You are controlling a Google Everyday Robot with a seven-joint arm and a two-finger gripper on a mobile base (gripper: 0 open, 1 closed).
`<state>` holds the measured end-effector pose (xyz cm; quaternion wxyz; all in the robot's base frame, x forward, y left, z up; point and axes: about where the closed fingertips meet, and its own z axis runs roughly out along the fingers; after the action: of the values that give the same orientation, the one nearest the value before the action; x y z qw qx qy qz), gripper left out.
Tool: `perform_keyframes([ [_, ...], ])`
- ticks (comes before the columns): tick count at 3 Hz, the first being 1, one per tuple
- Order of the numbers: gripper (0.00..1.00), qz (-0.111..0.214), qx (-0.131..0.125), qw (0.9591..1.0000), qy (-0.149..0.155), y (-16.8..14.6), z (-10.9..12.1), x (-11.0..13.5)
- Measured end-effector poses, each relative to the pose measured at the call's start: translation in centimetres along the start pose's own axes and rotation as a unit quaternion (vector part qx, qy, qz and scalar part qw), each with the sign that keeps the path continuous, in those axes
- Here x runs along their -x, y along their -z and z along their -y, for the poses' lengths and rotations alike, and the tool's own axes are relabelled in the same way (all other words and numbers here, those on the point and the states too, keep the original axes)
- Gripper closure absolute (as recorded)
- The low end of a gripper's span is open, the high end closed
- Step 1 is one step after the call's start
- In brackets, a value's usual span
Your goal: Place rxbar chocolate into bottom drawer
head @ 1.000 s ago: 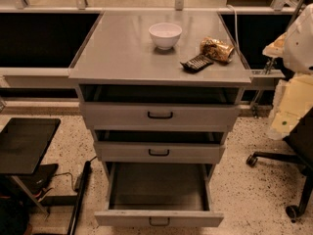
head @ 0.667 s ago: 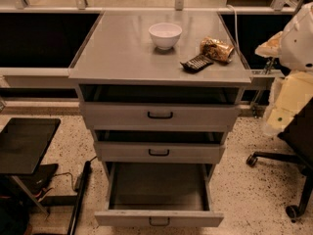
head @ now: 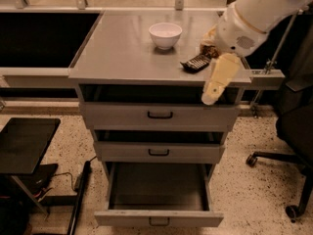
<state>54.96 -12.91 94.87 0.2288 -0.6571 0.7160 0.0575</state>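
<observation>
One clean grasp is wanted. The rxbar chocolate (head: 195, 62) lies flat near the front edge of the bench (head: 117, 53), right of the white bowl (head: 165, 35). The pincer (head: 217, 82) hangs just right of it; it is wide open. It should close across the bar's narrow width, clear of the crinkled gold item (head: 207, 47) behind. Count: one bowl, one bar, one gold item, three drawers, the bottom drawer (head: 159, 218) open.

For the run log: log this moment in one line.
gripper: right of rxbar chocolate | rxbar chocolate: on cabinet top | bottom drawer: open
</observation>
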Motion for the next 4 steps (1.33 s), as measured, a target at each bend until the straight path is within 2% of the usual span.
perform_keyframes([
  [1, 0.0, -0.002, -0.015, 0.9997, 0.017, -4.4, 4.1, 3.1],
  [2, 0.0, -0.045, -0.057, 0.9972, 0.017, -7.8, 7.9, 5.6],
  [3, 0.0, -0.083, -0.086, 0.9928, 0.008, -9.1, 9.7, 6.9],
  [4, 0.0, -0.085, -0.091, 0.9921, 0.003, -8.7, 9.8, 6.5],
])
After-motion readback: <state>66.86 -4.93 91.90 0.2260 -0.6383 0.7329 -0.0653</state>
